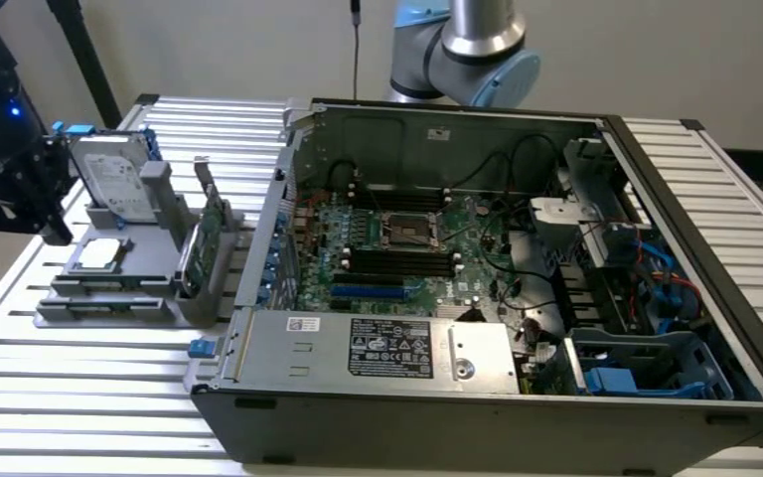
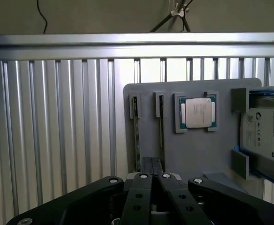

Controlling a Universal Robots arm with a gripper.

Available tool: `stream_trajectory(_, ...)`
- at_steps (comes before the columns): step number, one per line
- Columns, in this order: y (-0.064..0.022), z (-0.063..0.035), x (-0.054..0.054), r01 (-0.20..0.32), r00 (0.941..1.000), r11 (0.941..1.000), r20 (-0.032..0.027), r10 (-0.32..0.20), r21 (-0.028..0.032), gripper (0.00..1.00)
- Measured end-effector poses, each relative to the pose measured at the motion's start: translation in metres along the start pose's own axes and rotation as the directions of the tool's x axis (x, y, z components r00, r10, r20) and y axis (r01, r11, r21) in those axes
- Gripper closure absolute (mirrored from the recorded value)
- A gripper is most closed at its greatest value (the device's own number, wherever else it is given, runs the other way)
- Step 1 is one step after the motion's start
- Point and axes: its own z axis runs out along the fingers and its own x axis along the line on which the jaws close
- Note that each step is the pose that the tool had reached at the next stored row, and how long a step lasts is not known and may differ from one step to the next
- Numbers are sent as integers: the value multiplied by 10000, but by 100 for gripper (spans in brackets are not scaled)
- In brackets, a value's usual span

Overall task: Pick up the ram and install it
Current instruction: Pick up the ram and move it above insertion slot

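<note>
**Hand.** Black two-finger gripper (image 2: 152,164): fingertips meet, and I see nothing held between them. In the wrist view it sits above the end of a flat grey plastic parts holder (image 2: 198,150).

**Task item.** The ram (image 2: 137,140), a thin dark-green board stick, stands edge-on in a narrow slot of that holder. A second stick like it (image 2: 162,131) sits in the slot just beside.

**Step.** I judge this as the approach; the pick is not yet made. A grasp calls for the fingers to be parted and squared across the thin edge, over one stick only.

**Same holder.** A square silver processor chip (image 2: 199,112) comes after the slots, then a silver hard drive (image 2: 263,133). A broad green expansion card (image 1: 207,238) stands upright near the slots, so my clearance there is tight.

**Destination.** The open black computer case (image 1: 699,179) holds the green motherboard (image 1: 481,224). Its long black memory slots (image 1: 401,260) look empty. The case wall lies between holder and board, and black cables (image 1: 495,164) hang near the slots.

**Support.** Slatted aluminium table (image 2: 57,117).
</note>
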Motion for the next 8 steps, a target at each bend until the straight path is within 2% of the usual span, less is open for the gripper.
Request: stream_trajectory(8,-1,58,50,158,9999,9999,-11,-158,3,89)
